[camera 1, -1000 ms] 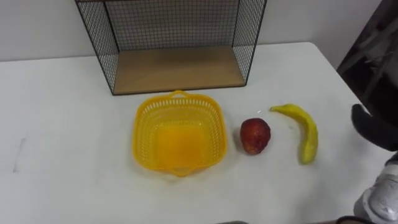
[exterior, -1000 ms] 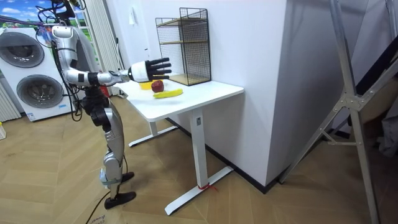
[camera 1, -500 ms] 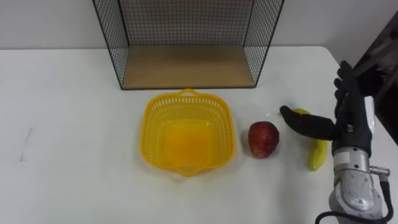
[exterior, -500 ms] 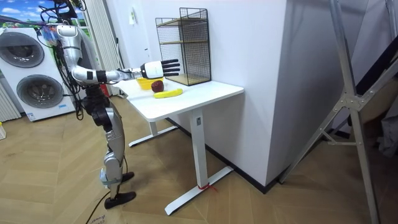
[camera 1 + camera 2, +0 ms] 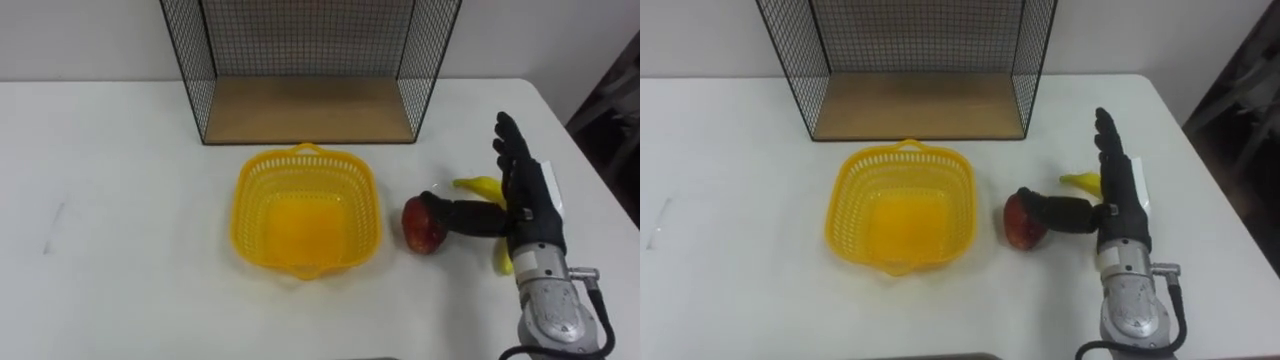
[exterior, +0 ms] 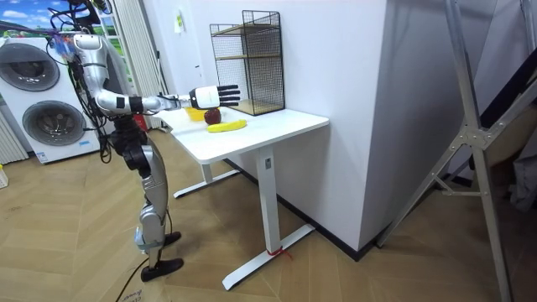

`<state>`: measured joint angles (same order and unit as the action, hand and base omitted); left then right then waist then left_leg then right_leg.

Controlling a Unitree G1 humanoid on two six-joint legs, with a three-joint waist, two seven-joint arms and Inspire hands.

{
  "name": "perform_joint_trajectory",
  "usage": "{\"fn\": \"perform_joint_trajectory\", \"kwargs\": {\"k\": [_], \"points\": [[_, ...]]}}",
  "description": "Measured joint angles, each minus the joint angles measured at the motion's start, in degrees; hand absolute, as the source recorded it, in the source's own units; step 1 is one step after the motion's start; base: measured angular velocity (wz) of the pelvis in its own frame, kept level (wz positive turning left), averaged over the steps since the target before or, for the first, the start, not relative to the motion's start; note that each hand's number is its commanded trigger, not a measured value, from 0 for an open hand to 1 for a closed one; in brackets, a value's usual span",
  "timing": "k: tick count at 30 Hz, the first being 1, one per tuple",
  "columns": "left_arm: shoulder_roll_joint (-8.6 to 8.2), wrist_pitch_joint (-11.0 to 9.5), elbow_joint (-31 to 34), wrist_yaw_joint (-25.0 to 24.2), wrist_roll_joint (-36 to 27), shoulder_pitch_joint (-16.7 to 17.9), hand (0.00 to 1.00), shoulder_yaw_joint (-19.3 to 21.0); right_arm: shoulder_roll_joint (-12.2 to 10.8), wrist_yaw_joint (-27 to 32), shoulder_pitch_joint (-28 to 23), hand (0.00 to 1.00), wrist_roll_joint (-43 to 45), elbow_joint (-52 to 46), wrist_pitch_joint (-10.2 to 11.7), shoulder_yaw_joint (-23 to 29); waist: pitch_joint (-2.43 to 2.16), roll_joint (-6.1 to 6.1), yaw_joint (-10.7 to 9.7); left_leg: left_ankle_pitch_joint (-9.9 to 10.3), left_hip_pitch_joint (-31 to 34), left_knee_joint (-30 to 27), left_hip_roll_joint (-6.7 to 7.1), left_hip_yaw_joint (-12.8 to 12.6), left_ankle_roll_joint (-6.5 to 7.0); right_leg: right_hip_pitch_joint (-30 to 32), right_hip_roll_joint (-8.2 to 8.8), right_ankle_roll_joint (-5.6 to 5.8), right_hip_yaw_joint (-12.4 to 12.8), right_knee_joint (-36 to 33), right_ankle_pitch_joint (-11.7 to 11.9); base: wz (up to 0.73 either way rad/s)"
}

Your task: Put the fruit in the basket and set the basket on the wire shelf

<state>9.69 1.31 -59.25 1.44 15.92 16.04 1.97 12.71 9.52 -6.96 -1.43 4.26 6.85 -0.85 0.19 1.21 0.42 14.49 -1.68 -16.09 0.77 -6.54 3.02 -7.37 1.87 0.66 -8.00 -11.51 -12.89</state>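
Note:
A yellow mesh basket (image 5: 308, 222) sits empty on the white table (image 5: 120, 280), in front of the black wire shelf (image 5: 310, 60) with a wooden floor. A red apple (image 5: 420, 226) lies just right of the basket. My right hand (image 5: 527, 205) stands open beside the apple, fingers straight up and thumb stretched left against the apple's right side. The yellow banana (image 5: 478, 186) lies behind that hand, mostly hidden by it. In the room view the right hand (image 6: 210, 95) reaches over the apple (image 6: 213, 116) and banana (image 6: 226, 126).
The table's right edge (image 5: 590, 170) runs close behind my right hand. A faint grey mark (image 5: 50, 226) shows on the table at the far left. In the room view, washing machines (image 6: 38, 101) stand behind the robot, which stands at the table's end.
My right hand has come in from the right edge and moved left over the banana; its thumb now meets the apple. The camera has shifted a little.

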Motion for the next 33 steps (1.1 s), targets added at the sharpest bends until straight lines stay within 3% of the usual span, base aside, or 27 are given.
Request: {"fn": "perform_joint_trajectory", "kwargs": {"k": [20,26,33], "points": [[-0.06,-0.46,-2.76,-1.01,-0.04,-2.15,0.00,-0.01,-0.01,-2.18,0.32,0.00,-0.02,3.40,0.13,-1.07,-0.07,-0.25,1.72,-0.02,0.58,-0.23,0.03,0.44,0.01,0.35,-0.01,-0.02,-0.18,-0.05,0.02,0.00],[-0.05,-0.44,-2.76,-1.11,-0.04,-2.58,0.00,0.00,-0.03,-3.31,0.38,0.00,0.03,3.91,0.12,-2.58,0.18,0.11,1.67,-0.03,0.63,-0.09,0.08,0.44,0.01,0.17,0.01,-0.02,-0.18,0.03,0.03,0.00],[0.00,-0.27,-2.65,-2.28,-0.02,-2.47,0.00,0.02,-0.05,-5.48,0.61,0.00,0.45,6.50,0.31,-2.78,0.14,0.45,1.65,-0.03,1.04,-0.11,0.09,0.45,0.01,0.30,0.01,-0.01,-0.14,0.07,0.03,0.00]]}}
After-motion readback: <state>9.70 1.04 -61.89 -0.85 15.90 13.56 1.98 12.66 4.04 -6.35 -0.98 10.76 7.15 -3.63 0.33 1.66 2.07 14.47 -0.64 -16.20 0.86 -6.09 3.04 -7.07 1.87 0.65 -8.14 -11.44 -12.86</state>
